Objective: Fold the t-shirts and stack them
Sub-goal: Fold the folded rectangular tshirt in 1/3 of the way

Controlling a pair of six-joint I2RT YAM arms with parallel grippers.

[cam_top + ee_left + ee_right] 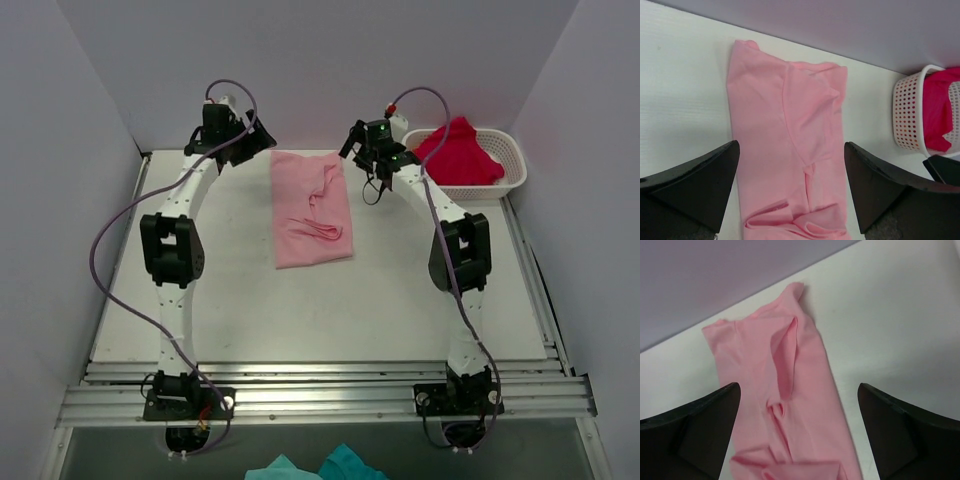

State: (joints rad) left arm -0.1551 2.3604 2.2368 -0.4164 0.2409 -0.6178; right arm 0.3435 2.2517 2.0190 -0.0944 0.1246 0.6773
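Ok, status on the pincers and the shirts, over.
Both open, empty: left pincer, right pincer. Between them pink shirt, folded lengthwise on table, rumpled. Bunched in white basket: red shirt. Nothing in the way.

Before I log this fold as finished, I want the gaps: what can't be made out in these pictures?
pink t-shirt: near end cut off by the bottom edge in both wrist views; folded-under layers hidden everywhere.
red t-shirt: bunched in the basket, lower part hidden by its wall; missing from the right wrist view.
teal cloth: cut off by the top view's bottom edge; unidentifiable.
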